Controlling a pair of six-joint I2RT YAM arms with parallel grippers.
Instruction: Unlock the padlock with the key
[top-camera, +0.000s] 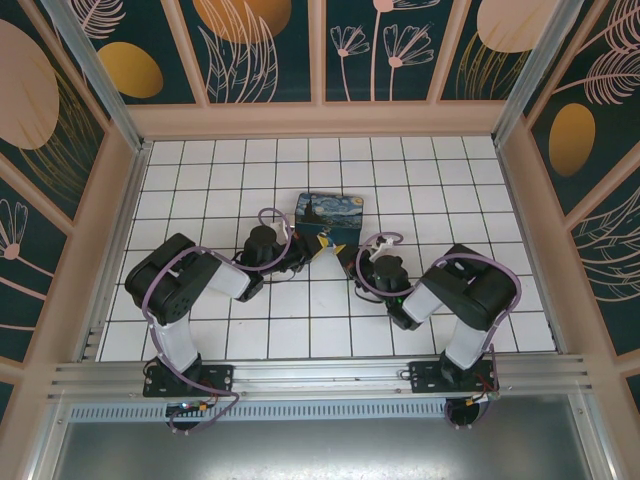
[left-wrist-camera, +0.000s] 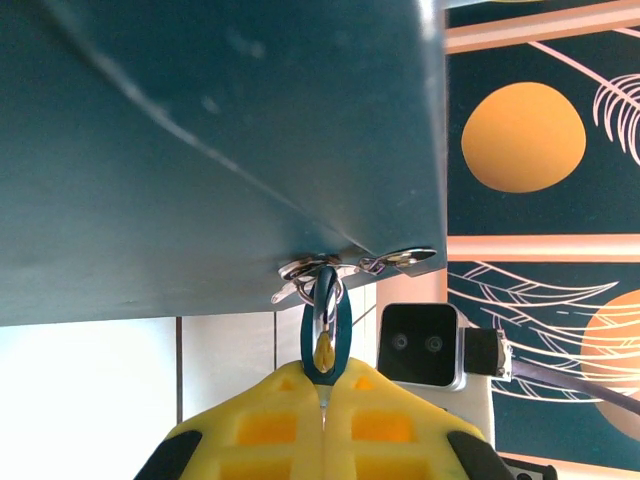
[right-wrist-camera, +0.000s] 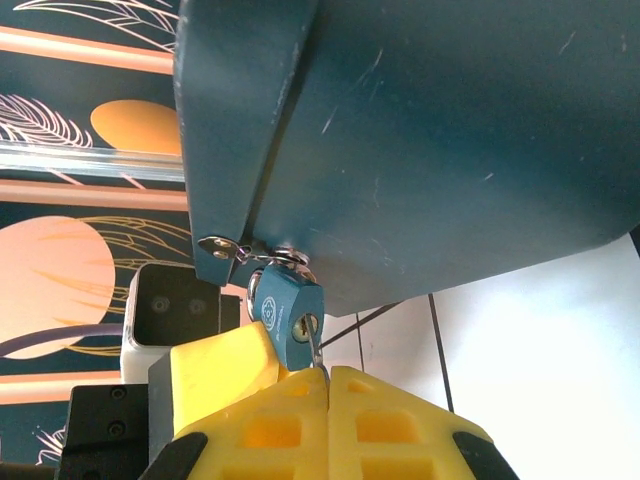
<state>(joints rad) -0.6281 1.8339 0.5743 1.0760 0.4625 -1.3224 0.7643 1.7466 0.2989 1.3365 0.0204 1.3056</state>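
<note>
Teal padlock (right-wrist-camera: 285, 305) keyhole-end toward right claw (right-wrist-camera: 325, 373), clamped on inserted key (right-wrist-camera: 314, 348); left claw (left-wrist-camera: 325, 382) grips padlock.

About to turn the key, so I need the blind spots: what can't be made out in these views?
- Key, right wrist: just a sliver shows below the padlock; the rest is hidden in the shut right gripper. Depth in the keyhole unclear.
- Shackle, left wrist: the hasp partly covers it; latched or free, cannot tell.
- Top external: padlock and key too small to pick out beside the box.
</note>
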